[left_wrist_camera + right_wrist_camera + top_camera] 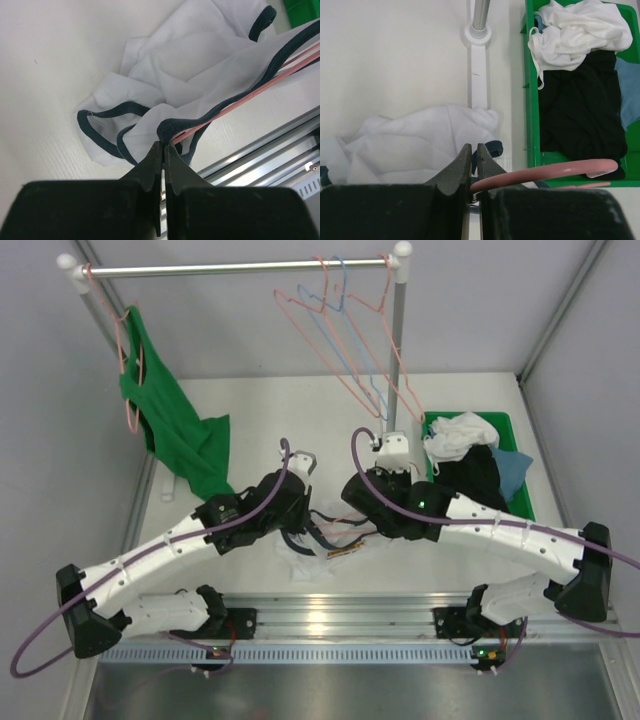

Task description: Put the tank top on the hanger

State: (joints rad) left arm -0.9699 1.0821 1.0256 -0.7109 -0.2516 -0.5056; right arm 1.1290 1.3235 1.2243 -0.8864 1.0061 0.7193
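My left hand (163, 146) is pressed together on a fold of the navy edging of the tank top (190, 65), with no gap between the fingers. The pink wire of the hanger (250, 90) runs off toward 2 o'clock, right beside that edging. The trim covers its near end, so I cannot tell whether the wire is caught in the pinch too. The rest of the shirt lies crumpled on the counter (45, 100) from 10 to 1 o'clock, folded so that no chest print shows from this side.

My right hand (472, 150) is clamped on the hanger's wire. It curves out from between the fingers toward 3 o'clock and ends over the near rim of the green bin (532, 100). Most of the rest of the hanger is hidden behind my own hand. More white cloth from the tank top is bunched at 10 o'clock, partly cut off on the left. The bin holds white, black and light blue clothes (580, 110), and its right side runs out of the picture. The foot of the post (479, 36) stands at 12 o'clock.

From above, my wrists cover both hands, and only a small patch of the shirt shows between them. On the clothes rail (240, 268) a green shirt (175, 430) hangs at 10 o'clock, with spare hangers (340, 330) at 12.
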